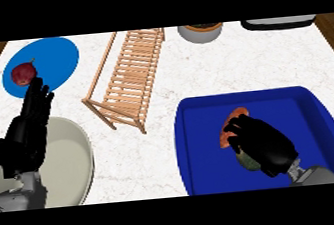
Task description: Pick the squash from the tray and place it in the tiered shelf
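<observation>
While squash point(234, 123) lies in blue tray point(195, 147), right hand point(261, 144) curls over it, seemingly gripping. Left hand point(30, 121) open, resting at left. Shelf point(126, 78) well apart.

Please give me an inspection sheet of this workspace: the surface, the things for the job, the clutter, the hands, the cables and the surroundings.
Surface: white marbled counter, wood showing at both far corners.
Job's things: dark green squash lying in the blue tray, mostly hidden by the right hand; wooden tiered shelf at centre, nothing on it.
Clutter: blue plate with a dark red fruit; pale plate at lower left; grey pot and dark object at the far edge.
Hands: right hand curled over the squash; left hand open, fingers straight, resting at left.
Cables: nothing seen.
Surroundings: nothing seen.
</observation>
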Controlling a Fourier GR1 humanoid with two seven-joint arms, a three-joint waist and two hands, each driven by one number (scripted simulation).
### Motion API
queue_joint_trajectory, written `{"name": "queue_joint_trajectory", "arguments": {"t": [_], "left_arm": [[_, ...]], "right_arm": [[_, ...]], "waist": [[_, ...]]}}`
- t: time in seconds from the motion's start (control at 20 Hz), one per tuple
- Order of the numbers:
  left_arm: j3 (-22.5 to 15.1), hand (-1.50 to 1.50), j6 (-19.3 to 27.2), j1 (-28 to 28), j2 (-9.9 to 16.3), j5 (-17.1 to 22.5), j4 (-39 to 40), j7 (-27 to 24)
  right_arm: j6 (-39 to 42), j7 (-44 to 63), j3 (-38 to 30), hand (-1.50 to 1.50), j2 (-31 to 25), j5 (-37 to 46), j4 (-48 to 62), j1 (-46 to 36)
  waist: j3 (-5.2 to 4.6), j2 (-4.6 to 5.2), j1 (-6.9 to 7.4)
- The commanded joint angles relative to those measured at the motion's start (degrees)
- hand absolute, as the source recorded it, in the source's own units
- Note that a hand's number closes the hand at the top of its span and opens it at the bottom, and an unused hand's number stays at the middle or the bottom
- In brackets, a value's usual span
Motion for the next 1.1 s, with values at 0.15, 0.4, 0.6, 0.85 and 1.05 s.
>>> {"name": "queue_joint_trajectory", "arguments": {"t": [0.15,0.4,0.6,0.85,1.05], "left_arm": [[-1.88,0.00,-1.60,-1.32,-0.60,-0.10,0.41,-1.10],[-2.98,0.00,0.64,1.20,-1.55,-2.05,-2.93,1.87],[-0.26,0.00,-1.16,1.94,-0.34,0.12,-2.15,1.25],[0.33,0.00,-0.73,1.40,-0.63,-0.13,-0.21,-0.23],[-0.20,0.00,-0.24,3.32,-1.13,-0.81,-1.59,0.26]], "right_arm": [[5.44,-20.71,5.16,1.50,-0.45,-4.51,9.26,-14.48],[12.28,-33.41,0.51,1.50,0.41,-12.82,16.83,-22.68],[19.84,-37.91,-4.50,1.50,-0.80,-18.91,14.88,-25.23],[29.53,-29.51,-13.64,1.50,4.48,-35.40,11.52,-26.66],[34.78,-17.92,-23.11,1.50,3.22,-45.67,8.46,-30.86]], "waist": [[0.69,1.90,4.50],[0.67,0.93,1.65],[0.62,0.65,0.17],[0.55,0.48,-0.65],[0.57,0.25,-0.89]]}}
